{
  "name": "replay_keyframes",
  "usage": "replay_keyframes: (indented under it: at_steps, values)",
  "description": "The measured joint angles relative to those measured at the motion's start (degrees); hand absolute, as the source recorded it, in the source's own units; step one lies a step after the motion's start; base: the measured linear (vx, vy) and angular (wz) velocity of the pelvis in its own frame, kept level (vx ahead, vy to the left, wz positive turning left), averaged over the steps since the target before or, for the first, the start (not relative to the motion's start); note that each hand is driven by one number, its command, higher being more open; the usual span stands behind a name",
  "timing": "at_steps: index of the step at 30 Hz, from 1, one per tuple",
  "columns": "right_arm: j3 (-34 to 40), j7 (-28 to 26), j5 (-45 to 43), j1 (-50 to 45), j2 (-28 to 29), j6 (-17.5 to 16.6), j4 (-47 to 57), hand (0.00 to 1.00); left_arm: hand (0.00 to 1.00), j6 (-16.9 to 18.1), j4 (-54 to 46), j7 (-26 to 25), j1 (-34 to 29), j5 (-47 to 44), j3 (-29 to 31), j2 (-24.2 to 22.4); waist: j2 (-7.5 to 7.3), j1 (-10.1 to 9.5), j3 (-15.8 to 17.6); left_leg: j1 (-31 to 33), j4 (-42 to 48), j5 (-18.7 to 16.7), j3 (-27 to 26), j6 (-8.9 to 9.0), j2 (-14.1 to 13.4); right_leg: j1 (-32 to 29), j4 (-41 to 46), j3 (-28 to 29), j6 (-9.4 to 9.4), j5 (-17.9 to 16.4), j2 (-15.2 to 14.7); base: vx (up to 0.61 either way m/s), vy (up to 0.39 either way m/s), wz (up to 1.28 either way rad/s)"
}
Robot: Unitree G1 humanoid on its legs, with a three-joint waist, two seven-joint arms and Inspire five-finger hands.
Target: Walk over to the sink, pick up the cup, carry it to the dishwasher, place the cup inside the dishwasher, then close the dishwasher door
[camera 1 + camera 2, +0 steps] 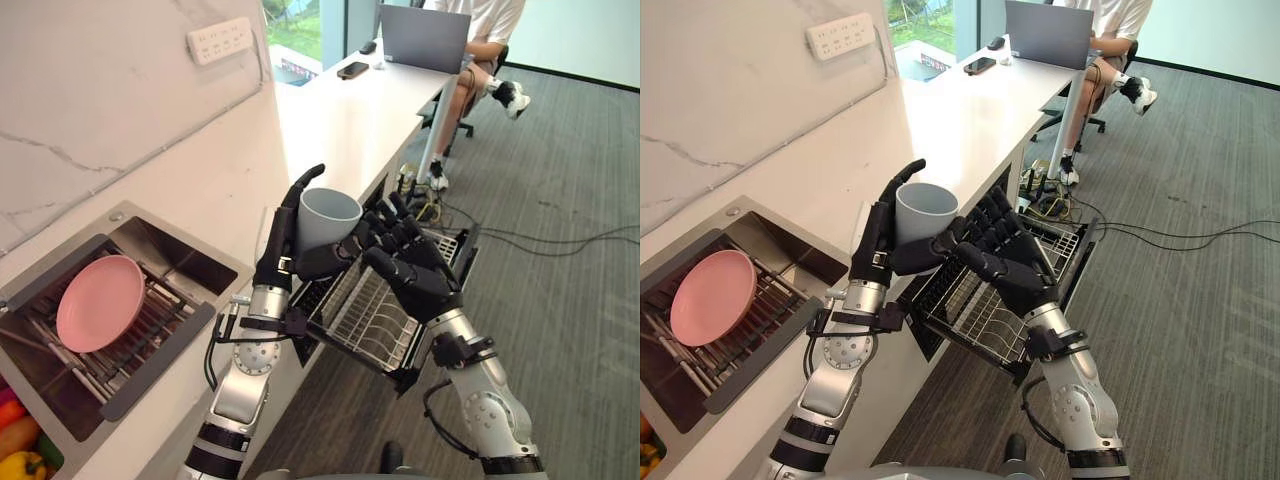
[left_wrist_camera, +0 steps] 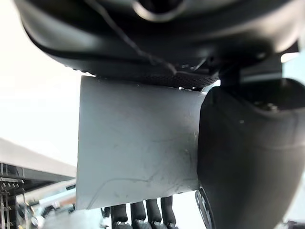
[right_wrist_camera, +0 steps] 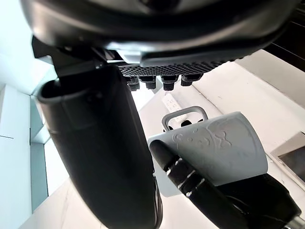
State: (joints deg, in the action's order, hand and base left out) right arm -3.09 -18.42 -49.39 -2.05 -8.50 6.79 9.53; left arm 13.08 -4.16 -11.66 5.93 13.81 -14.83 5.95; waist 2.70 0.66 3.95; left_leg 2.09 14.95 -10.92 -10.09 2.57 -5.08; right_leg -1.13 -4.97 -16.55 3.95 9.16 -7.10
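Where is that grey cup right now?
In the head views the cup is held up in the robot's left hand, above the open dishwasher rack, right of the sink.

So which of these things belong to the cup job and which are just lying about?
Job: cup, held in the left hand; right hand beside it; open dishwasher rack; sink.
Lying about: pink plate, laptop, phone, power strip.

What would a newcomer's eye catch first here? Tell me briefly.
The grey cup, gripped by the left hand above the pulled-out dishwasher rack, with the right hand close beside it. Next, the pink plate leaning in the sink at the left. At the far end of the counter, a person sits by a laptop.
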Motion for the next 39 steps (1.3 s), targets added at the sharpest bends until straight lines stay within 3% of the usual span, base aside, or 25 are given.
replay_keyframes:
  at_steps: [6, 15, 16, 23, 29, 30, 35, 39]
  values:
    - [-2.88, 5.32, -0.15, 2.43, -0.36, 1.84, 0.00, 1.00, 0.00, 0.03, 0.62, -1.26, 0.99, 6.80, -4.19, 2.45, -0.97, 0.06, 0.54, 0.44, -0.15, 0.95, 0.60, -0.09, 0.46, -0.09, -0.04, -0.67, -0.12, 0.54, -0.51, -0.07, 0.018, 0.07]
    - [-5.25, 12.10, -0.47, 4.62, -1.29, 2.81, -0.05, 1.00, 0.00, -0.54, 1.43, -3.77, 3.06, 8.22, -7.00, 3.94, -1.05, 0.39, 0.53, 0.96, -0.19, 1.56, 1.53, 0.05, 0.56, -0.20, -0.04, -1.42, -0.27, 0.67, -0.55, -0.04, 0.012, 0.05]
    - [-5.44, 13.05, -0.42, 4.83, -1.26, 3.33, -0.07, 0.00, 0.00, -0.79, 1.83, -4.32, 3.21, 8.40, -7.32, 4.20, -1.06, 0.39, 0.52, 1.02, -0.19, 1.60, 1.62, 0.03, 0.60, -0.20, -0.04, -1.50, -0.27, 0.69, -0.58, -0.03, 0.021, 0.03]
    - [-8.27, 17.67, 6.01, 5.57, -1.42, 3.59, -0.29, 0.00, 0.00, -3.06, 2.62, -5.13, 3.22, 8.71, -8.16, 4.54, -1.33, 0.46, 0.36, 1.33, -0.17, 1.80, 2.09, -0.20, 1.09, -0.21, -0.03, -1.95, -0.10, 0.82, -1.02, -0.03, 0.030, 0.04]
    - [-10.50, 22.53, 11.56, 8.27, -1.60, 1.61, -1.36, 0.00, 0.00, -3.50, 2.73, -7.13, 3.30, 8.15, -8.25, 4.69, -1.61, 0.41, 0.19, 1.53, -0.11, 1.94, 2.17, -0.41, 1.42, -0.33, -0.10, -1.97, -0.03, 1.04, -1.33, -0.04, 0.034, 0.01]
    - [-11.26, 23.30, 12.14, 8.58, -1.57, 1.10, -1.36, 0.00, 1.00, -3.57, 2.73, -7.45, 3.44, 7.88, -8.25, 4.92, -1.64, 0.41, 0.17, 1.77, -0.04, 1.98, 2.16, -0.42, 1.44, -0.56, -0.13, -1.93, -0.07, 1.11, -1.35, -0.05, 0.035, -0.01]
    - [-14.00, 28.59, 16.76, 9.71, -0.93, -1.40, -1.37, 0.00, 1.00, -3.78, 2.73, -8.56, 3.52, 5.12, -8.35, 4.77, -1.64, 0.41, 0.17, 2.17, 0.07, 2.12, 2.15, -0.42, 1.46, -0.95, -0.21, -1.81, -0.13, 1.26, -1.35, -0.03, 0.014, 0.00]
    - [-13.25, 36.09, 21.28, 11.70, 0.11, -3.49, -2.65, 0.00, 1.00, -3.95, 3.28, -8.66, 3.63, 4.63, -10.35, 5.12, -1.65, 0.28, 0.17, 2.23, 0.16, 2.20, 2.21, -0.53, 1.64, -0.93, -0.21, -1.72, -0.07, 1.40, -1.55, -0.04, 0.030, 0.01]
